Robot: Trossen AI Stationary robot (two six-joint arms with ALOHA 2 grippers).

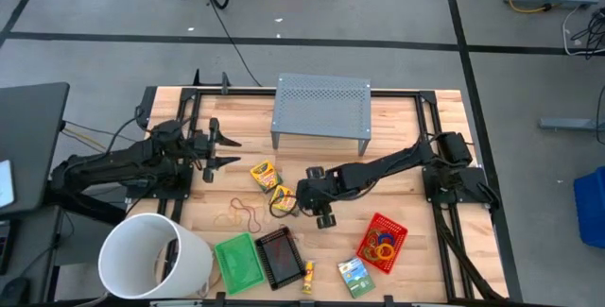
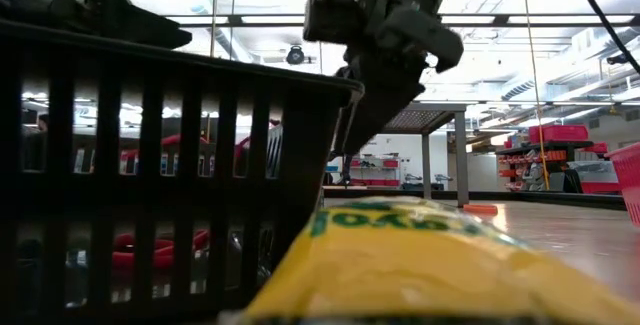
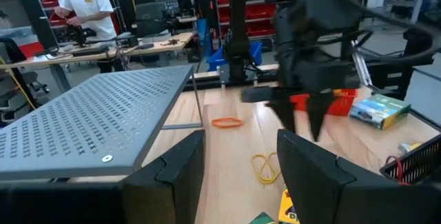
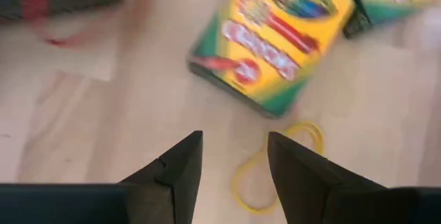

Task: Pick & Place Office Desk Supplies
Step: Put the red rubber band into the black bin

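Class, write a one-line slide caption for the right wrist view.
Open right gripper hovers over a yellow rubber band beside a crayon box on the wooden table.

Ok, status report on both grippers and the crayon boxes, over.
Right gripper open, empty, over yellow rubber band beside crayon box. Left gripper open, waiting near grey stand. Nothing blocking.

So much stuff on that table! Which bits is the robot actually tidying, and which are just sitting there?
Part of the job:
- two crayon boxes mid-table
- rubber bands
- glue stick
- green tray, black tray, red tray holding coloured rings
- right gripper, open above a yellow rubber band

Just lying about:
- white bucket
- grey perforated stand
- left gripper, waiting
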